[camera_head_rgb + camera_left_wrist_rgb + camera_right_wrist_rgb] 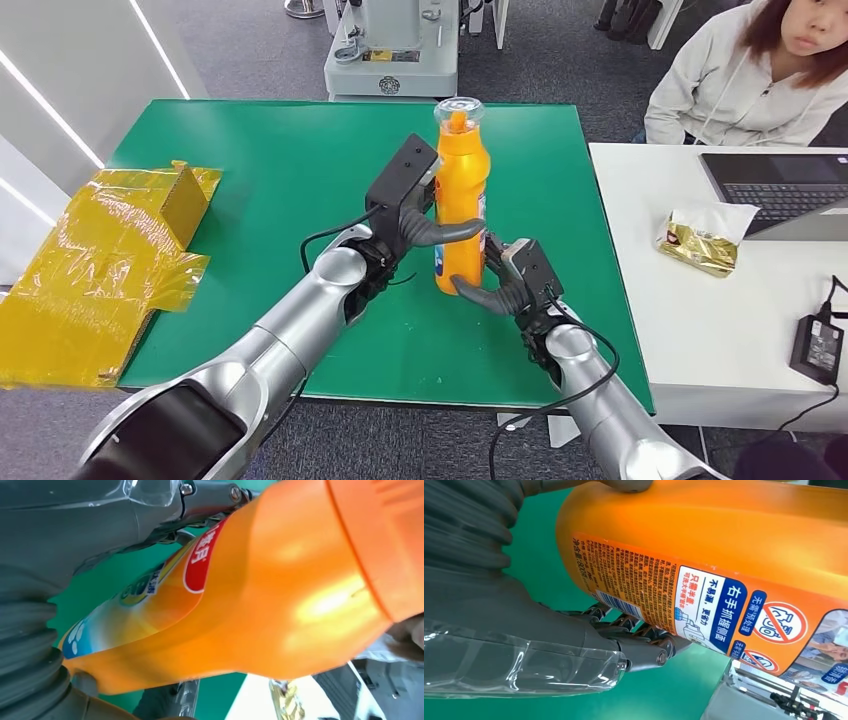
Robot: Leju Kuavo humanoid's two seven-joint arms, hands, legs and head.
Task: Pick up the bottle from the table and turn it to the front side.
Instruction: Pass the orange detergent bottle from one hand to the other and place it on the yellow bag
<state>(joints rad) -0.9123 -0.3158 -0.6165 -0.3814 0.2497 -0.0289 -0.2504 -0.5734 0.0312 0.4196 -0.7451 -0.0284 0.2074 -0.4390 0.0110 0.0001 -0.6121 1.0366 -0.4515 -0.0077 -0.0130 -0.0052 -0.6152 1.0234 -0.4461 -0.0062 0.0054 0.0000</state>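
Observation:
An orange bottle [460,170] with a clear cap stands upright over the middle of the green table [250,160]; whether its base touches the table I cannot tell. My left hand [410,200] grips its middle from the left, the thumb wrapped across its front. My right hand [515,280] holds its lower part from the right, thumb curled under the near side. In the left wrist view the bottle [260,605] shows its colourful front label beside my left hand [45,580]. The right wrist view has the bottle's [724,540] printed back label facing my right hand [499,620].
Crumpled yellow foil wrapping [110,260] lies at the table's left edge. To the right is a white table [700,330] with a laptop [785,190], a gold packet [700,245] and a power adapter [818,345]. A person [745,80] sits behind it. A grey machine [392,50] stands beyond the table.

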